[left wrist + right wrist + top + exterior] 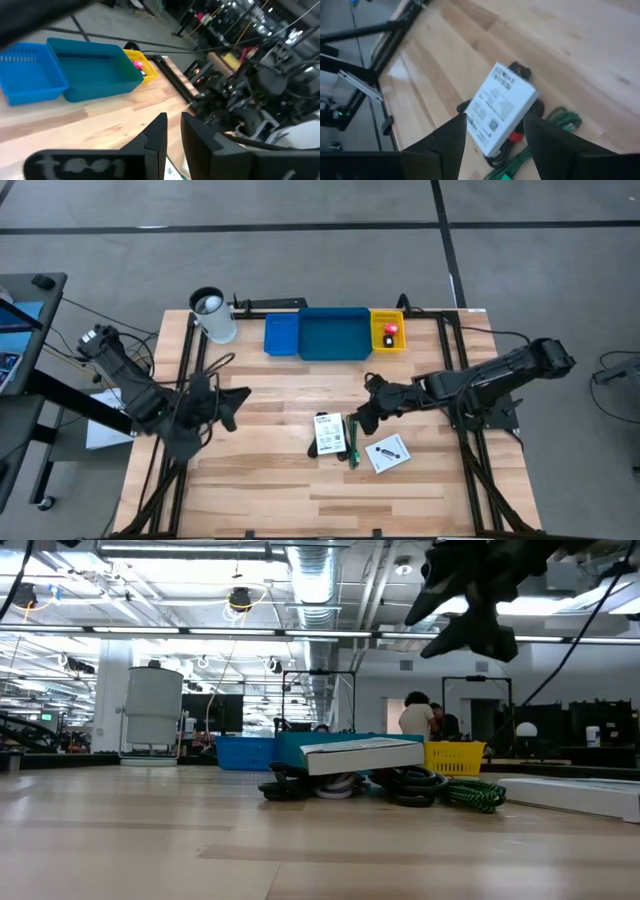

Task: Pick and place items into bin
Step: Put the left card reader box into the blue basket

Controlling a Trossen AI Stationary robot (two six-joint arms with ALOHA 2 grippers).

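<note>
Right hand, fingers spread and empty, hovers at frame centre well above and to the right of a white packet resting on cables. Left hand, nearly closed, waits centre-left. Bins sit upper centre. Cables could snag and drag along.

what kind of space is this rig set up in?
Likely an industrial lab or open workshop. The low view shows exposed ceiling ducting and strip lights, more workstations, and people standing behind the wooden table. The high view shows a bare grey concrete floor.
</note>
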